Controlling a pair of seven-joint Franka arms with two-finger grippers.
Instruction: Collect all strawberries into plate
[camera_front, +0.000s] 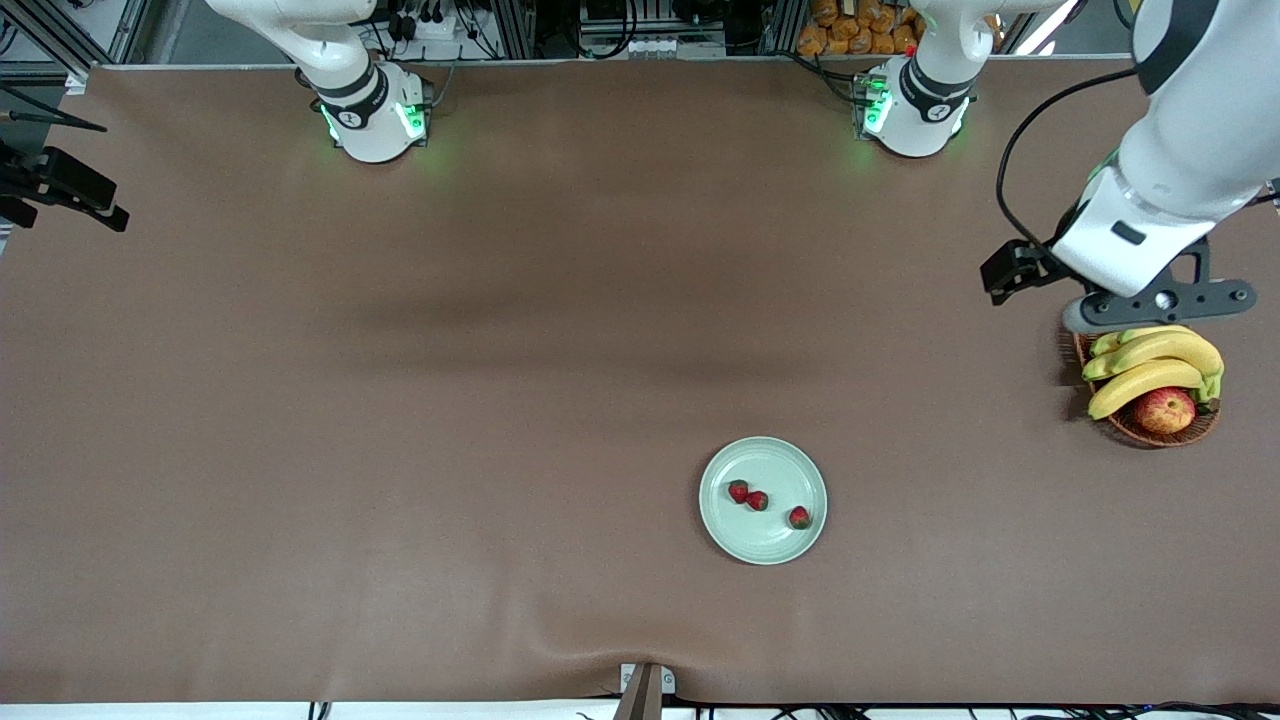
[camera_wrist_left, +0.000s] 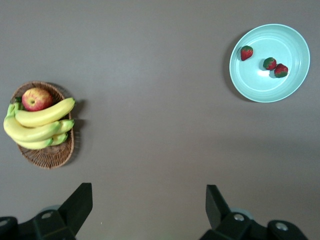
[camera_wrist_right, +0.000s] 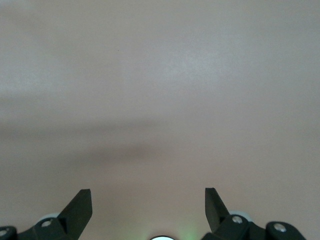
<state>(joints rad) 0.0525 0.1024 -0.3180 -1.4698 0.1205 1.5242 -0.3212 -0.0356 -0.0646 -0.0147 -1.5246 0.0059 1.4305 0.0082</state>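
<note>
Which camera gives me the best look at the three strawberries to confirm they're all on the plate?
The left wrist view: all three strawberries sit large and unblocked inside the plate. The front view shows them there too, but smaller. The right wrist view shows only bare table.

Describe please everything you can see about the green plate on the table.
The plate is round, pale mint-green and smooth, with a shallow raised rim; it looks glazed, with a soft shine. It lies flat and upright on the brown table cover, nearer to the front camera than the wicker basket and apart from it. Three small strawberries lie in it: two side by side, nearly touching, the third a little apart from them. No hand touches the plate.
</note>
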